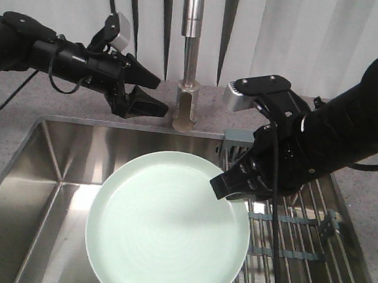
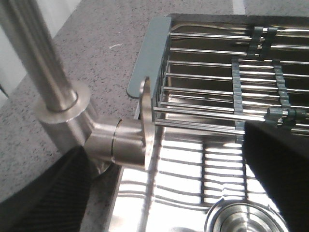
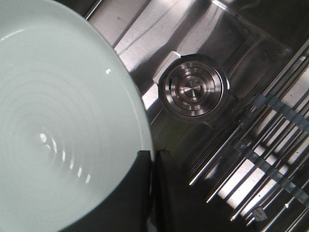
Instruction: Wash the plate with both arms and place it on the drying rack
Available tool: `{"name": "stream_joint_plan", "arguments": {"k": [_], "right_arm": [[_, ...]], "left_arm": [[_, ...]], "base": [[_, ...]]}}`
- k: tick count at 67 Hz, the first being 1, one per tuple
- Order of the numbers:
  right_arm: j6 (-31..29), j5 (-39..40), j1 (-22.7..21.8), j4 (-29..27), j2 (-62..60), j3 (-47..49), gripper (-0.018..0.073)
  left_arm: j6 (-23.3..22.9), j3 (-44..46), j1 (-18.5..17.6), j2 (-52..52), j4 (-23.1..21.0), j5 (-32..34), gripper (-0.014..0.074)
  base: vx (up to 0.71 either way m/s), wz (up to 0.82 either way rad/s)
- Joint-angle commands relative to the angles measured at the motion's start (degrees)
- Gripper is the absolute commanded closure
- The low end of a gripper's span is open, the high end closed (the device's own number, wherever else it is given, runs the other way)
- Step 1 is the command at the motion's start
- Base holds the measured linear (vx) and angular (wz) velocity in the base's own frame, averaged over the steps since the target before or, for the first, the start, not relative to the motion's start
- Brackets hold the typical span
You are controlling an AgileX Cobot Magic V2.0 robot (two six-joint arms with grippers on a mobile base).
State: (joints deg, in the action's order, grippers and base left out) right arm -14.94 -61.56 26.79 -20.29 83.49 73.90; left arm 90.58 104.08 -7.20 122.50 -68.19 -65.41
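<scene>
Closest up is the plate [image 1: 165,227]: round, shallow, pale mint green, glossy with a low raised rim. There's no pattern, though the right wrist view [image 3: 58,121] shows faint concentric rings and a few light glints on its face. The right gripper [image 1: 221,185] is clamped onto its rim, with one matte-black finger on the top face and the other underneath [image 3: 153,157]. The plate sticks out from that hand over the sink [image 1: 49,166], a brushed stainless basin with streaky reflections.

Below the hand sits the round steel drain [image 3: 193,92] with ringed grooves. Just beside the hand, on the side away from the plate, is the drying rack [image 1: 302,229]. It's made of thin parallel metal wires with dull grey-green plastic bars, one slotted.

Further back, the left gripper [image 1: 160,95] hangs over the speckled grey countertop [image 1: 14,115]. Its jaws are spread and there's nothing between them. Its wrist view shows the two dark fingers [image 2: 43,198] wide apart. Right in front of that hand is the faucet [image 1: 191,46], a brushed-metal cylinder with a stubby side handle, with the rack's end bar [image 2: 149,53] past it.
</scene>
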Motion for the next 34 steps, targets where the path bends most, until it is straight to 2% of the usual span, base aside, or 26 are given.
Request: {"name": "stream_joint_plan", "arguments": {"k": [1,21,34], "right_arm": [[-0.6,1.8,-0.2,-1.4,-2.2,1.5,0.0561],[-0.6,1.9,-0.2,-1.4,-2.2,1.5,0.0561],[-0.6,1.8,-0.2,-1.4,-2.2,1.5,0.0561]], "left_arm": [[0.2,3.6,-1.9,-2.2,-4.8,0.2,-0.0008],[0.0,6.7,-5.8,0.1,-4.7,1.8,0.0004],[-0.1,6.7,-6.3,0.1,-4.7,-1.0,0.0004]], "base": [[0.0,0.0],[0.0,0.0],[0.0,0.0]]}}
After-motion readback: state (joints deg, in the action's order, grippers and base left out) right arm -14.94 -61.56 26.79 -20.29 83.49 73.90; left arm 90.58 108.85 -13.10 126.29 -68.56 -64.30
